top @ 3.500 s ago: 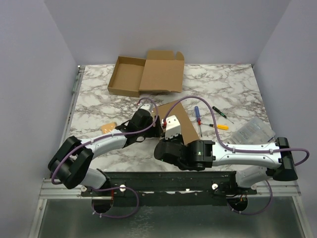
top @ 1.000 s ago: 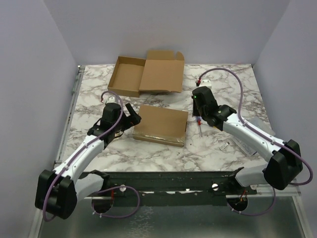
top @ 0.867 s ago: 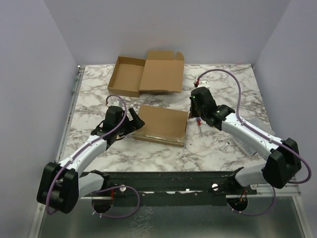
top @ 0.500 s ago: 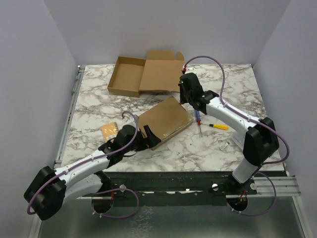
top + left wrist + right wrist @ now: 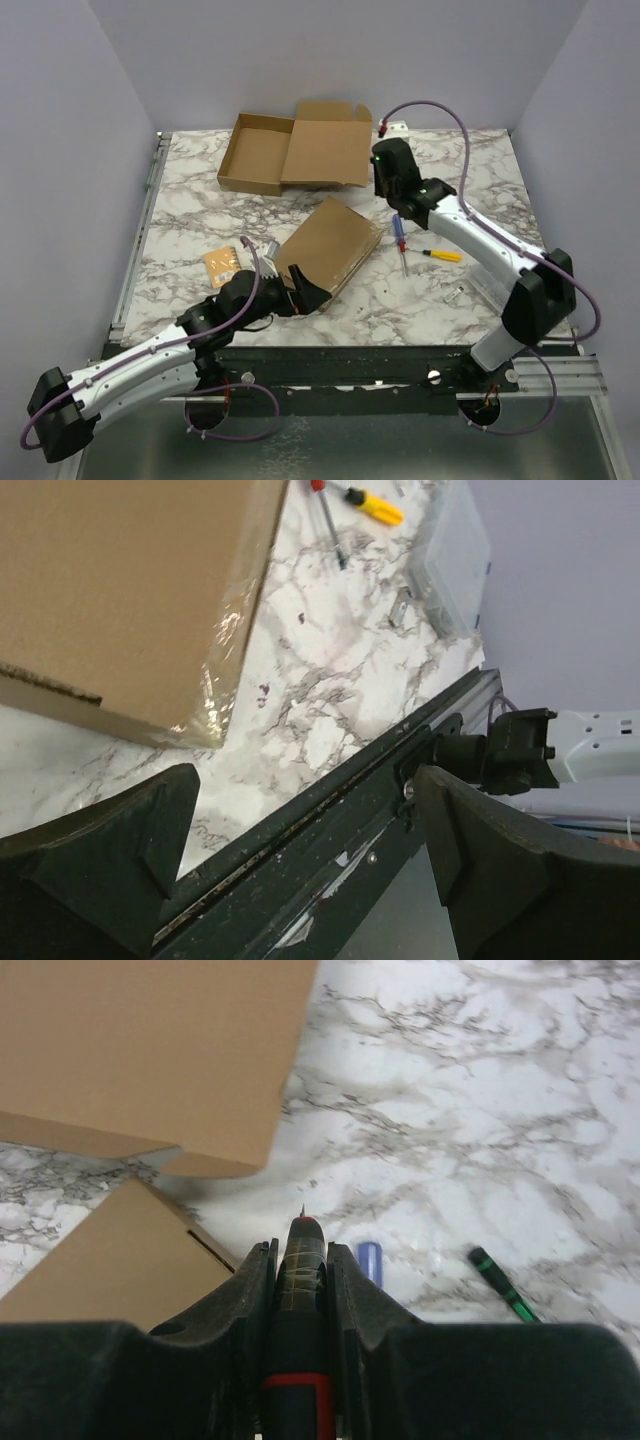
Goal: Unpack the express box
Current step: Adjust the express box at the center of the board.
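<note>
The sealed brown express box (image 5: 330, 245) lies diagonally on the marble table, with clear tape shining along its near edge (image 5: 225, 670). My left gripper (image 5: 305, 295) is open and empty at the box's near corner, just off it; in the left wrist view (image 5: 305, 790) it looks past the box (image 5: 130, 590) over the table's front rail. My right gripper (image 5: 392, 203) is shut on a dark cutter tool with a red band (image 5: 302, 1290). It hovers above the table by the box's far corner (image 5: 110, 1260).
An open empty carton (image 5: 295, 150) sits at the back; its flap (image 5: 150, 1050) is close to the tool tip. A blue-handled screwdriver (image 5: 400, 235), a yellow one (image 5: 445, 256), a green one (image 5: 500, 1280), a clear plastic case (image 5: 500, 270) and an orange card (image 5: 222, 263) lie around.
The box has turned from square-on to diagonal. My left arm has drawn back toward the near edge. My right gripper has swung to the box's far corner with the tool.
</note>
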Robot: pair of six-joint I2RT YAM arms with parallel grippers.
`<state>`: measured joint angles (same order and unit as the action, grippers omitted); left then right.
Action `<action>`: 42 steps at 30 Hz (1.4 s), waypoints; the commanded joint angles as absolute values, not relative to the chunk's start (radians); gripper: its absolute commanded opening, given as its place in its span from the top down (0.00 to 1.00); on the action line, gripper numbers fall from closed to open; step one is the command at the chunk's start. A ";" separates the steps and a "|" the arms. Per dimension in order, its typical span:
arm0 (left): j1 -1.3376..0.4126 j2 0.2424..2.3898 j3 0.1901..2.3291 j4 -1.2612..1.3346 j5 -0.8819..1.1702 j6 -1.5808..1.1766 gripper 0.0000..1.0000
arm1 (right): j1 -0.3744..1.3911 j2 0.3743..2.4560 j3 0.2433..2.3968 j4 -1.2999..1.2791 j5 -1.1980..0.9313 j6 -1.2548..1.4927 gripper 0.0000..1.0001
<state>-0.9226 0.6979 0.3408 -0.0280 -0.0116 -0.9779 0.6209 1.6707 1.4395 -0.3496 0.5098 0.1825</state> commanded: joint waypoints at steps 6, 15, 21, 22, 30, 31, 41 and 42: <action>-0.843 0.863 0.766 -0.257 -0.198 -0.635 0.01 | 0.617 1.317 1.138 -0.495 0.454 0.406 1.00; -0.458 1.277 0.864 -0.194 -0.004 -0.543 0.01 | 0.617 1.254 0.991 -0.431 0.334 0.565 1.00; -0.459 1.330 0.728 -0.063 0.111 -0.625 0.03 | 0.616 1.319 1.019 -0.340 0.269 0.543 1.00; -0.463 1.310 0.689 -0.035 0.119 -0.653 0.03 | 0.616 1.329 1.025 -0.313 0.256 0.531 1.00; -0.609 1.133 0.515 0.060 0.107 -0.791 0.04 | 0.607 1.500 1.191 -0.295 0.326 0.400 1.00; -0.611 1.117 0.512 0.053 0.110 -0.789 0.04 | 0.602 1.511 1.208 -0.316 0.348 0.383 1.00; -0.606 0.915 0.693 -0.212 0.090 -0.375 0.03 | 0.601 1.276 1.127 -0.492 0.440 0.262 1.00; -0.607 0.906 0.699 -0.191 0.133 -0.317 0.03 | 0.601 1.244 1.122 -0.518 0.414 0.280 1.00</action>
